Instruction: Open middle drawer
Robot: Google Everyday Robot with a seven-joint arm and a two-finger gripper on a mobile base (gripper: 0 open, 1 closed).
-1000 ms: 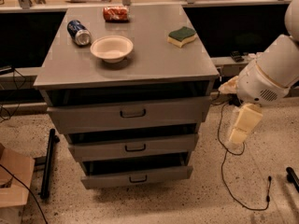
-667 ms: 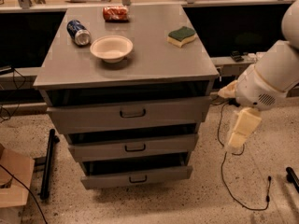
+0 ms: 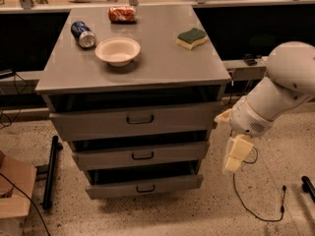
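Speckled floor (image 3: 187,215) below gripper (image 3: 233,162), fully open; middle drawer (image 3: 113,157) at its left, level, not touching.

three drawers (image 3: 98,125) (image 3: 108,157) (image 3: 118,189) just left of the claw (image 3: 230,166), and up-left of it one bowl (image 3: 118,50), one can (image 3: 82,34), one sponge (image 3: 192,37), one bag (image 3: 121,14).

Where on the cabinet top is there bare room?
Front strip of the cabinet top, ahead of bowl and sponge, and the gap between them. Crowded back left: can, red packet. The gripper hangs right of the middle drawer.
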